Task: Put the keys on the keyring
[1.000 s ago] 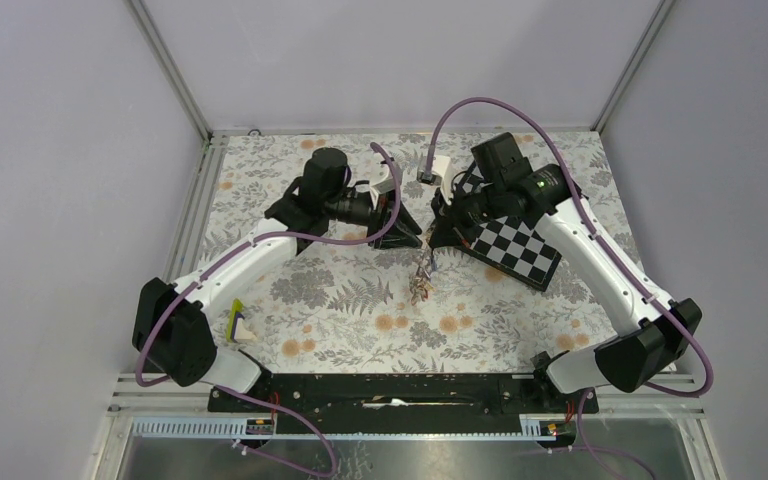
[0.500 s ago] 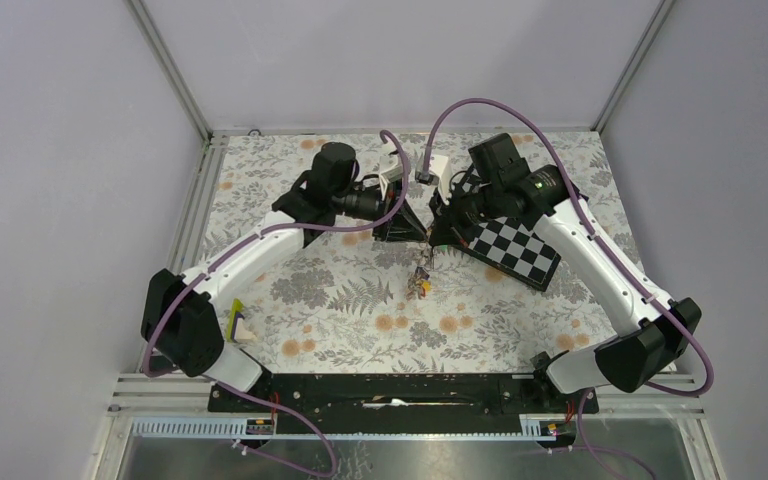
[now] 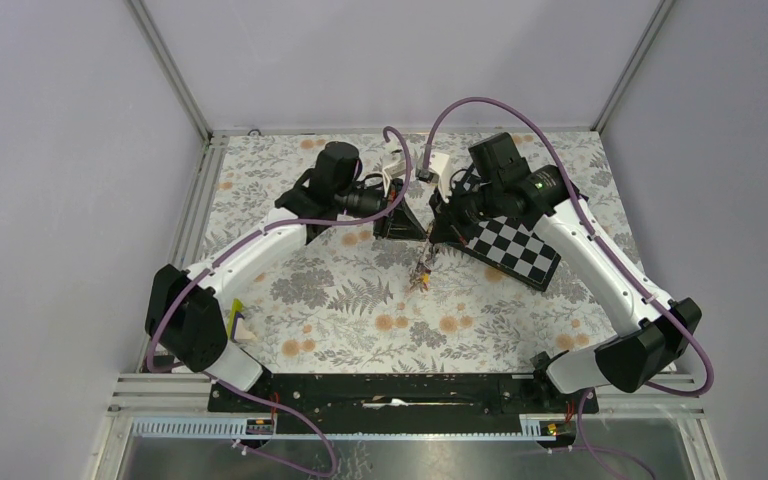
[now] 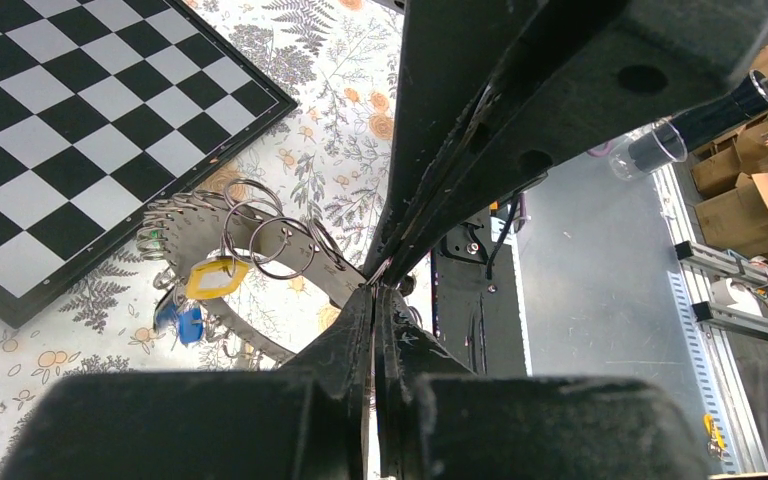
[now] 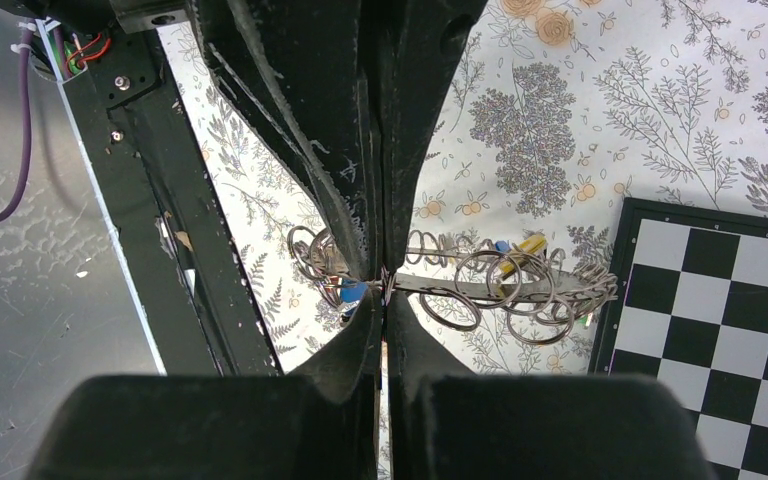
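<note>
Since one second ago the left tool (image 4: 374,290) has closed on the edge of the keyring (image 4: 332,283), which the right tool (image 5: 384,278) also clamps, with keys (image 4: 208,277) hanging just below both tools.

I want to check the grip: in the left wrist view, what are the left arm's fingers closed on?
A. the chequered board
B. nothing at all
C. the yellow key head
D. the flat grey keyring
D: the left fingers meet shut on the edge of the keyring, apart from the yellow key head.
</note>
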`<move>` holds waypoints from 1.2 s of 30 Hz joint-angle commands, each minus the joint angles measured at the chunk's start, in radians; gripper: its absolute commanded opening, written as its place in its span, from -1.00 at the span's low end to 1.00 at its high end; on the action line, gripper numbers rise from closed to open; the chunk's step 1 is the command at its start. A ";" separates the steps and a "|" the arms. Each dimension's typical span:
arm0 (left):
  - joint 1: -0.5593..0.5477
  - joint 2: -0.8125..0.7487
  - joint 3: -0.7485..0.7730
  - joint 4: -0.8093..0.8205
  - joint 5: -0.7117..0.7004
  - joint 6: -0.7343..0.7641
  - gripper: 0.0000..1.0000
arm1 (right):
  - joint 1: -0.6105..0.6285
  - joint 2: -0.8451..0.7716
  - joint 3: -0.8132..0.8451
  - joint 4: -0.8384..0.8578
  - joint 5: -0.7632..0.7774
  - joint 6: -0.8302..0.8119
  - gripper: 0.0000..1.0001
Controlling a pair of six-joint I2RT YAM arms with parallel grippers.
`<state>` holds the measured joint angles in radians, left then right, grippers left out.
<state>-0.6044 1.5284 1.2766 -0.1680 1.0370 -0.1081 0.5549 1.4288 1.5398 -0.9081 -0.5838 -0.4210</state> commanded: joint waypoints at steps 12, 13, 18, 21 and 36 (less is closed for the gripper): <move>-0.006 -0.064 0.042 -0.047 0.096 0.205 -1.00 | -0.016 -0.097 -0.078 0.128 -0.128 0.019 -0.66; -0.006 -0.066 0.043 -0.056 0.104 0.216 -1.00 | -0.024 -0.104 -0.088 0.132 -0.149 0.020 -0.56; -0.005 -0.079 0.041 -0.078 0.117 0.261 -1.00 | -0.067 -0.130 -0.144 0.145 -0.236 0.019 -0.33; -0.005 -0.086 0.040 -0.061 0.123 0.257 -1.00 | -0.072 -0.133 -0.164 0.151 -0.277 0.018 -0.28; -0.004 -0.113 0.011 0.009 0.132 0.224 -1.00 | -0.078 -0.090 -0.173 0.176 -0.364 0.040 -0.31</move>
<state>-0.6060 1.4639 1.2785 -0.2333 1.1187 0.1112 0.4835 1.3224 1.3472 -0.7540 -0.8921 -0.3954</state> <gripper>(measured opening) 0.010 0.364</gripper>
